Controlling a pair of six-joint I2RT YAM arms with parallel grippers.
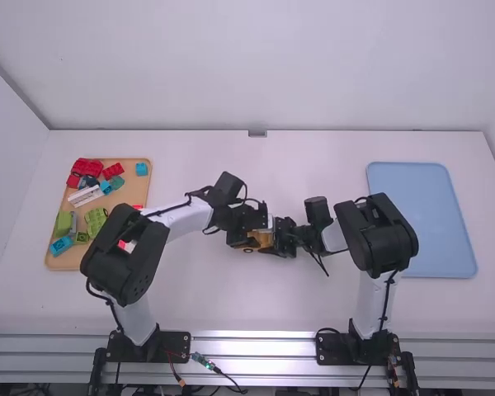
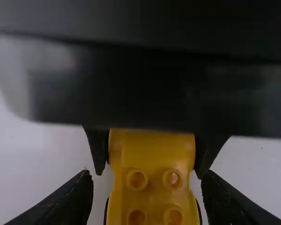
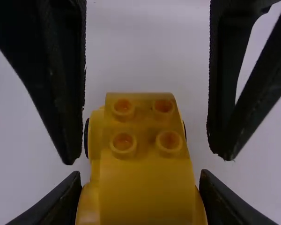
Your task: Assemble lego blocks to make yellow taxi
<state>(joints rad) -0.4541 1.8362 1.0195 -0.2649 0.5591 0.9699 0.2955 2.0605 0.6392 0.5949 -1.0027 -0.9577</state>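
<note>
Evidently, two arms are meeting near the table's (image 1: pixel 190 305) centre, over one yellow taxi (image 1: pixel 264 238) of blocks. One count of four studs (image 3: pixel 123 143) is showing on its top in the right wrist view, and two dark wheels (image 3: pixel 86 138) are partly showing, one on each side.

The right gripper (image 1: pixel 274 237) is holding the taxi at three o'clock on it, both fingers pressing on the smooth, rounded end. The left gripper (image 1: pixel 259 230) is standing wide at nine o'clock, its two fingers flanking the studded part with a gap on each side. Whether the taxi is resting on the table, I cannot tell.

Two trays are lying further out. The brown tray (image 1: pixel 66 261) is sitting at nine o'clock from the taxi and is carrying loose blocks: one white block (image 1: pixel 86 196), three bright blue ones and at least three red ones are being counted, with green ones at its own eight to nine o'clock. The left arm is partly covering it, so no full total is being given. The blue tray (image 1: pixel 433 219) is lying at three o'clock.
</note>
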